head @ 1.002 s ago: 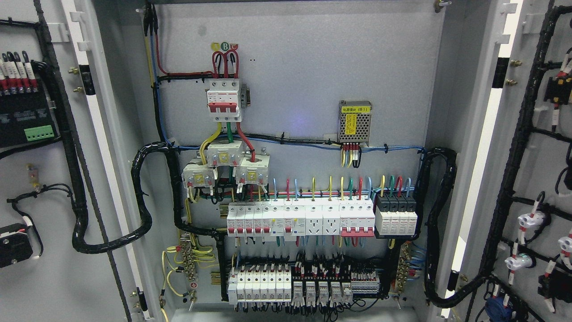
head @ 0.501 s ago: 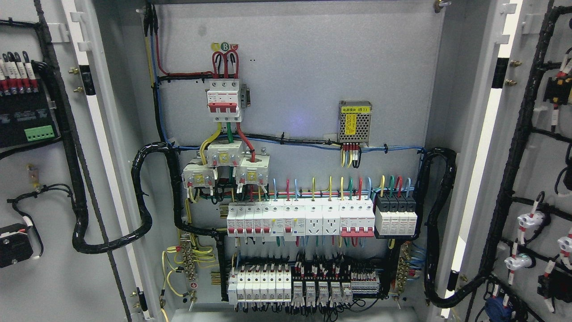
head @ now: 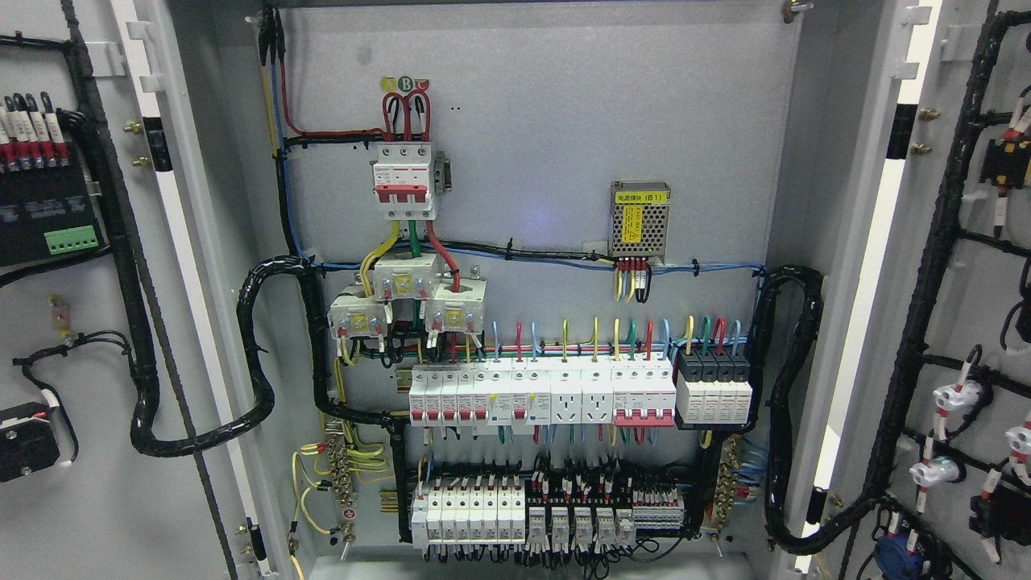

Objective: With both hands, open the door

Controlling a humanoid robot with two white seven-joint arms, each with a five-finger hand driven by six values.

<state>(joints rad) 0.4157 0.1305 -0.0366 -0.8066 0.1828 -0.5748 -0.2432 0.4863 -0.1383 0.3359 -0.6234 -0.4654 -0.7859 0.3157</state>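
Nothing in view moved: two doors [head: 80,322] [head: 966,322] wide open, one cabinet [head: 564,121].

I count two open doors [head: 80,322], one power supply [head: 640,217], and maybe three current transformers [head: 407,278] before me.

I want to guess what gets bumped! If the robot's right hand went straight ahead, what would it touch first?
I can't say, because neither hand shows in the head view. Both doors, the left door and the right door, already stand open, with the cabinet's breakers straight ahead.
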